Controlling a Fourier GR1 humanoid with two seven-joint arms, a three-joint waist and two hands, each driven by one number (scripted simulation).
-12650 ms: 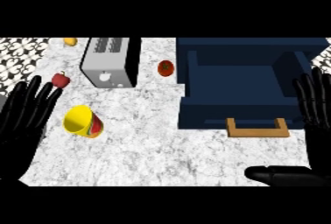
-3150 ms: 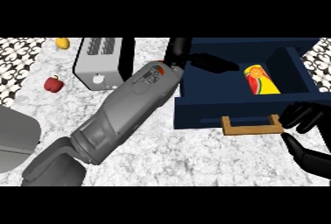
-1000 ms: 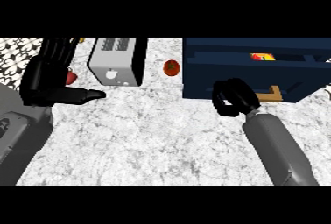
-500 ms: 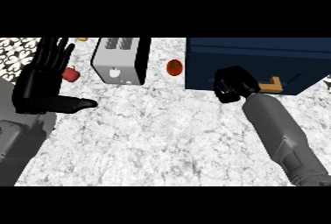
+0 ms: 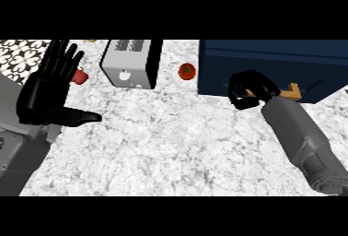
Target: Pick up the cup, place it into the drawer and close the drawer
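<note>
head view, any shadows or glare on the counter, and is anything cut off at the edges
Head view: lighting is flat, no glare on the marble counter; only a faint darkening beside the toaster. The dark blue drawer shows little shading, so its front is hard to read. The left robot hand is cut off at the fingertips by the top edge; the right robot hand covers part of the wooden handle. The drawer is cut off at the right edge.

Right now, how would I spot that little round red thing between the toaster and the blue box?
Find the silver toaster standing at the back of the marble counter. Just to its right, short of the dark blue drawer, lies a tomato. It is rounder and more orange-red than the small red apple on the toaster's other side.
</note>
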